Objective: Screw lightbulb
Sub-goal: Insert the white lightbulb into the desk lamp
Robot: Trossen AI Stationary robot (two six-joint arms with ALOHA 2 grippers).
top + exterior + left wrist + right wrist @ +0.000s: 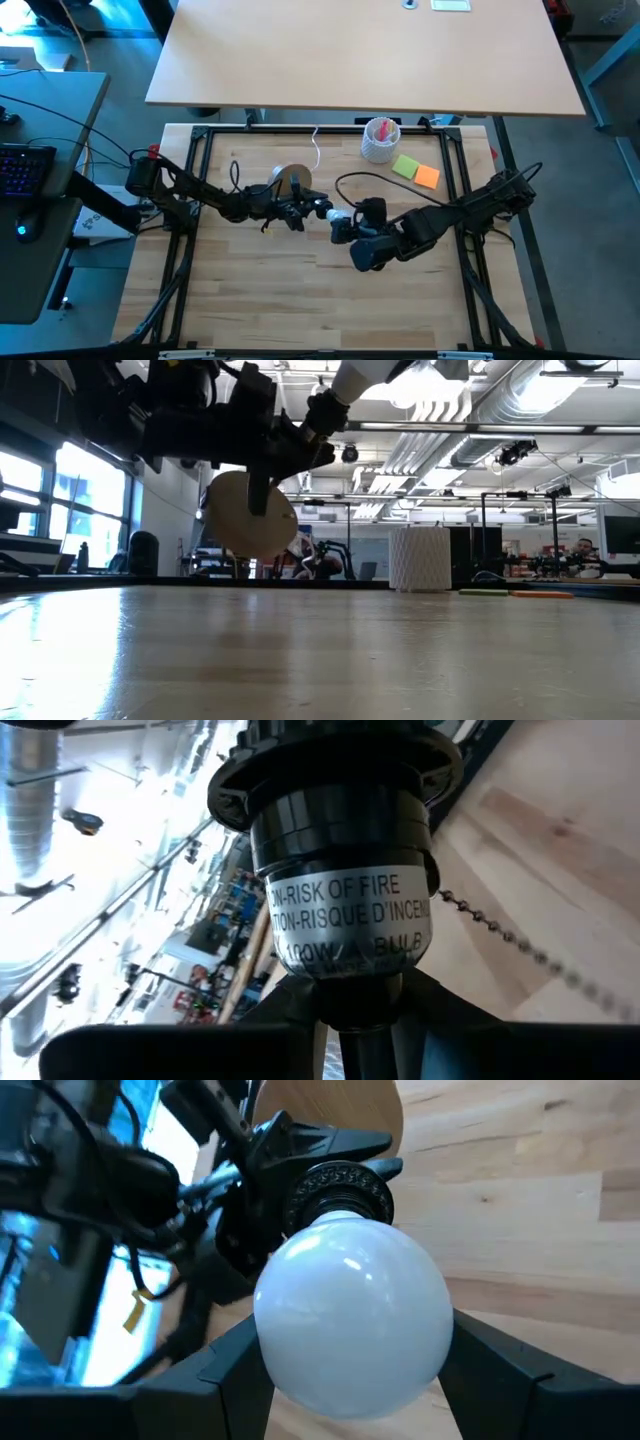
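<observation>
- Left gripper [296, 212]: mid-table, raised off the surface, fingers clamped on the black socket [340, 850] of the round wooden stand [293, 180]; stand tipped on its side, its disc base [250, 515] hanging clear of the table [260, 300] in the low view.
- Socket label: "RISK OF FIRE", "100W"; a bead chain [500, 935] hangs beside it.
- Right gripper [340, 220]: just beside the left one, fingers closed on the lightbulb [352, 1315].
- Lightbulb: white globe held between the two grippers, its base end seated in the socket mouth [338, 1185]; threads not visible.
- White ribbed cup [380, 140]: far side of table, pink contents.
- Green and orange pads [417, 171]: near the cup.
</observation>
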